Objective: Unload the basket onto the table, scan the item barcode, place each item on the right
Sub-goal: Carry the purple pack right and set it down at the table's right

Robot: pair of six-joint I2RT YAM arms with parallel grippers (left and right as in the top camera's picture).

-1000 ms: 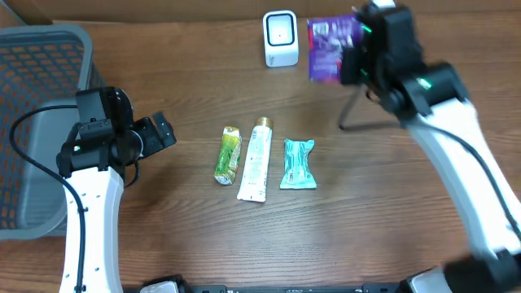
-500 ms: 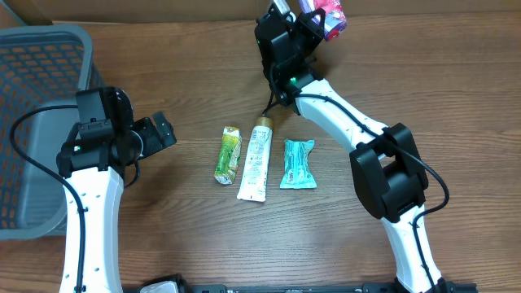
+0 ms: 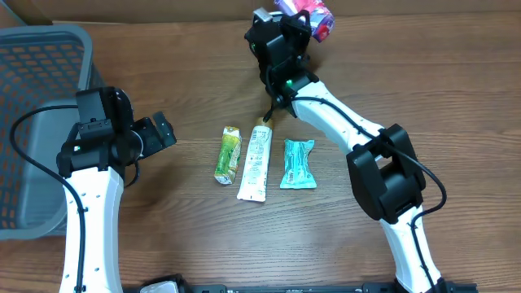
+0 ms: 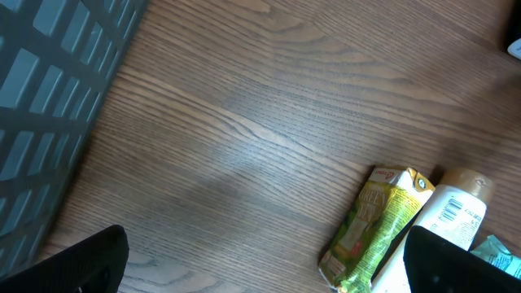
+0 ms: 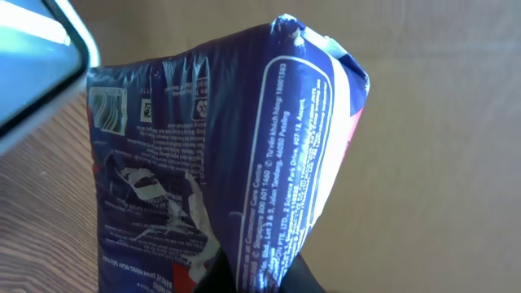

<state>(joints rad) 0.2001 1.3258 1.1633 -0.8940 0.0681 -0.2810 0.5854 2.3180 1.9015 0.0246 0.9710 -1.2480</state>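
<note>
Right fingers (image 3: 295, 28) are clamping the purple packet (image 3: 308, 15), holding it at 12 o'clock over the desk (image 3: 187, 73). I'm guessing the pale edge beside it is the scanner (image 5: 32, 49), so the scan is unconfirmed. Left fingers (image 4: 456, 264) are idling wide and empty at 9. Pouch (image 3: 228, 154), tube (image 3: 256, 163) and teal pack (image 3: 298, 163) are waiting mid-desk, blocking nothing.

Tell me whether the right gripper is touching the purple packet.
Touching. The right wrist view shows the purple packet pinched between the fingers of the right gripper.
</note>
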